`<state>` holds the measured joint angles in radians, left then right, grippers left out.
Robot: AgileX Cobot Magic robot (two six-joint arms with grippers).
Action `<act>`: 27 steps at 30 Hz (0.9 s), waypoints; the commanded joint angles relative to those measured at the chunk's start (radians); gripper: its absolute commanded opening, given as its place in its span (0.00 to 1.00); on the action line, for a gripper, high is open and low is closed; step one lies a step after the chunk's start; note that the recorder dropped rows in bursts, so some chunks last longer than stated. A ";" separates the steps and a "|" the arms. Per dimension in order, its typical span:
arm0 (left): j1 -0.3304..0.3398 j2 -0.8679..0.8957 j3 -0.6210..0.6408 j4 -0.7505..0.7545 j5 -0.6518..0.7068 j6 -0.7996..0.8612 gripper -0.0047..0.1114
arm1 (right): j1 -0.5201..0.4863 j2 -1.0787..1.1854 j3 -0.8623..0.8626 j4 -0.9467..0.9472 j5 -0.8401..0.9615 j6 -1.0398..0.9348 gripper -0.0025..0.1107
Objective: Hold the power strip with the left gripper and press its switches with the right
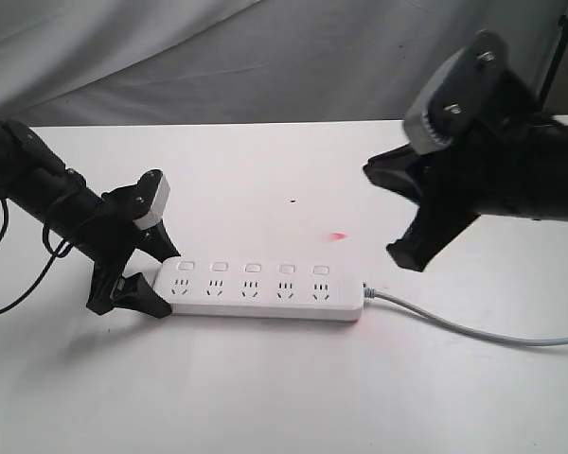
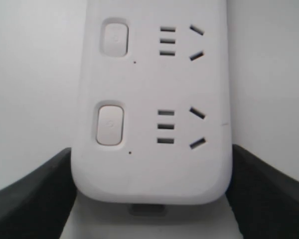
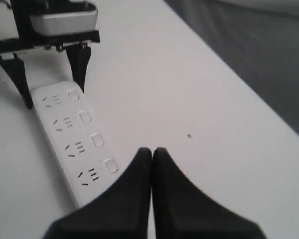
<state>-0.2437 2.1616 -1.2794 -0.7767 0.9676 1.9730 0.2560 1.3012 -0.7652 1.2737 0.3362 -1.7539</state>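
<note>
Power strip point(image 1: 265, 289) lies on the white table point(image 1: 265, 397), one end clamped by the left gripper point(image 1: 157, 282) — holding looks done. Right gripper point(image 3: 151, 152), fingers together, hangs above; next it must descend onto the switches point(image 1: 253, 268).

White table point(image 1: 265, 397), grey cloth backdrop point(image 1: 265, 57).

open table point(image 1: 265, 180) behind switches point(image 1: 253, 268), left fingers point(image 1: 133, 293) clamping power strip point(image 1: 265, 301) end
</note>
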 commanded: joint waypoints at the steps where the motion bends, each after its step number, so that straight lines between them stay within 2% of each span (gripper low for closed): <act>1: 0.000 -0.005 -0.006 -0.001 0.002 -0.005 0.53 | 0.003 -0.301 0.102 0.030 -0.037 0.011 0.02; 5: 0.000 -0.005 -0.006 -0.001 0.002 -0.005 0.53 | 0.003 -0.504 0.117 0.030 -0.044 0.011 0.02; 17: 0.000 -0.005 -0.006 -0.001 0.002 -0.005 0.53 | 0.003 -0.643 0.148 0.034 -0.090 0.040 0.02; 27: 0.000 -0.005 -0.006 -0.001 0.002 -0.005 0.53 | -0.001 -1.007 0.417 0.034 -0.242 0.133 0.02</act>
<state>-0.2437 2.1616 -1.2794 -0.7767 0.9676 1.9730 0.2560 0.3869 -0.4081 1.3037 0.1430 -1.6330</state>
